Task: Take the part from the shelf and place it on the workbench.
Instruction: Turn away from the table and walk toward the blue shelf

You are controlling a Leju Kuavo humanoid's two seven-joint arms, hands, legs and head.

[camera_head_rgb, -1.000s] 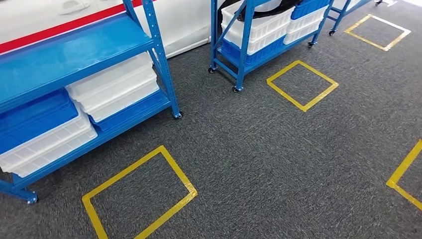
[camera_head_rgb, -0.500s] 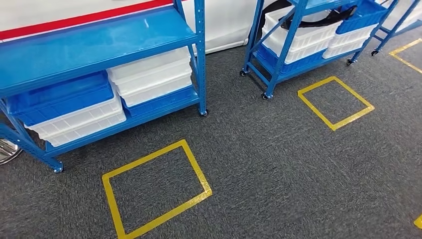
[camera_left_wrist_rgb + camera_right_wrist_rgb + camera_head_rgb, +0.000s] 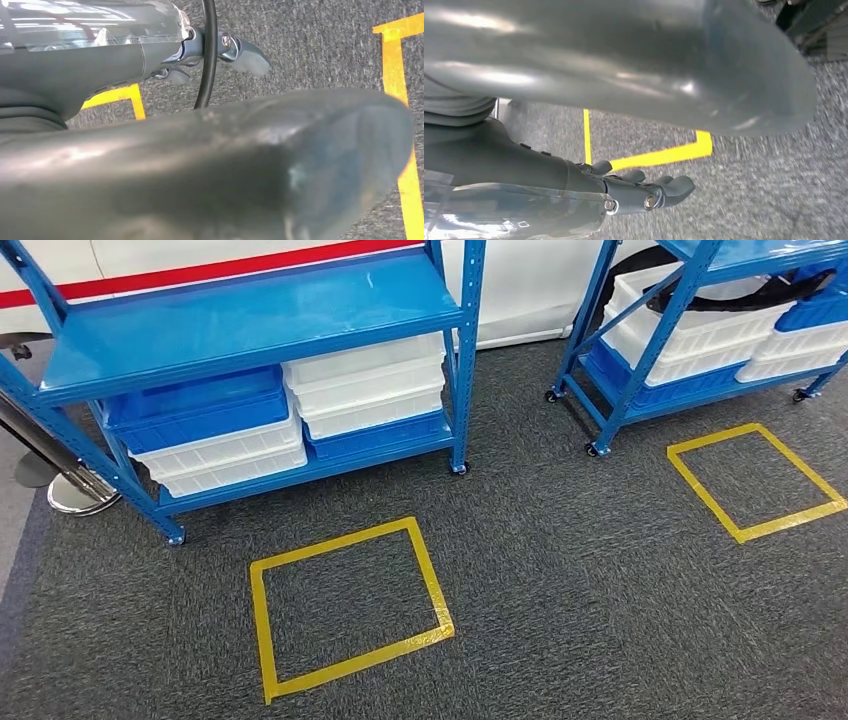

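Left hand (image 3: 210, 55): seen past a thick grey thumb, the fingers (image 3: 247, 55) are held out, open, with a black cable crossing in front of them; nothing is held. Right hand (image 3: 644, 192): dark fingers (image 3: 676, 186) lightly curled and side by side, holding nothing. Both hands hang over grey carpet (image 3: 600, 590) crossed by yellow tape lines.

Landmark: the near shelf (image 3: 250, 320), a blue rack on castors with a bare upper deck. On its lower deck stand stacked white bins (image 3: 370, 390) and, beside them, a blue bin (image 3: 195, 410) on further white bins. On the carpet just in front of the shelf lies a yellow square (image 3: 345, 605) of tape. A second rack (image 3: 640, 350), to the right of the shelf, carries white and blue bins and a black curved thing; a second yellow square (image 3: 755, 480) lies in front of it. Behind the shelf stands a white car with a red stripe (image 3: 230, 270). At the shelf's left end stands a metal post base (image 3: 75, 490).

Part: cannot be made out on the shelf; whether a bin holds it cannot be told.
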